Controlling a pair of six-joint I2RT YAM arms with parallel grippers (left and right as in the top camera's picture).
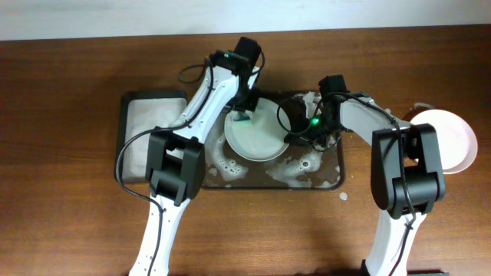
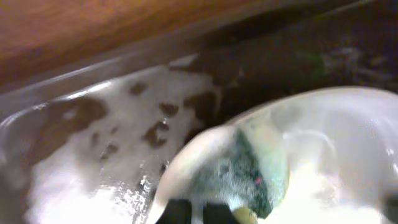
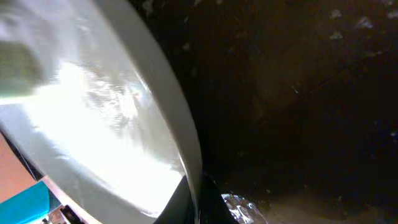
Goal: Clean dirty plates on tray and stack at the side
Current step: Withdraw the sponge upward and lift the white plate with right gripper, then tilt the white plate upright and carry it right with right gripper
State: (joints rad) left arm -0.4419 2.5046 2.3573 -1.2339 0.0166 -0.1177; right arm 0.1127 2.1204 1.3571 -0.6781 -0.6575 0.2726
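The tray [image 1: 335, 157] lies at the centre of the counter [image 1: 69, 215], and much of its floor is covered with white foam [image 1: 295, 172]. A pale mint plate [image 1: 257, 138] sits inside it, in the upper middle of the overhead view, tilted with its right side raised.

The left arm [image 1: 207, 96] reaches in from the lower left. The left jaws are pressed together on a green sponge [image 1: 242, 116], which lies against the plate's upper left part. In the left wrist view the sponge [image 2: 239, 177] is soapy and rests on the inside of the plate [image 2: 336, 143] near its rim. Foam [image 2: 106, 155] spreads over the tray [image 2: 298, 68] to the left, and the counter [image 2: 93, 25] fills the top.

The right arm [image 1: 368, 115] comes in from the right. The right jaws are closed, pinching the plate's right rim. In the right wrist view the plate [image 3: 93, 124] fills the left half, its rim running down to the bottom centre, with the dark tray [image 3: 298, 93] behind it.

A pink plate [image 1: 449, 142] sits on the counter at the right edge of the overhead view, well apart from the tray. A small tray [image 1: 125, 138] with a pale lining lies just left of the big one.
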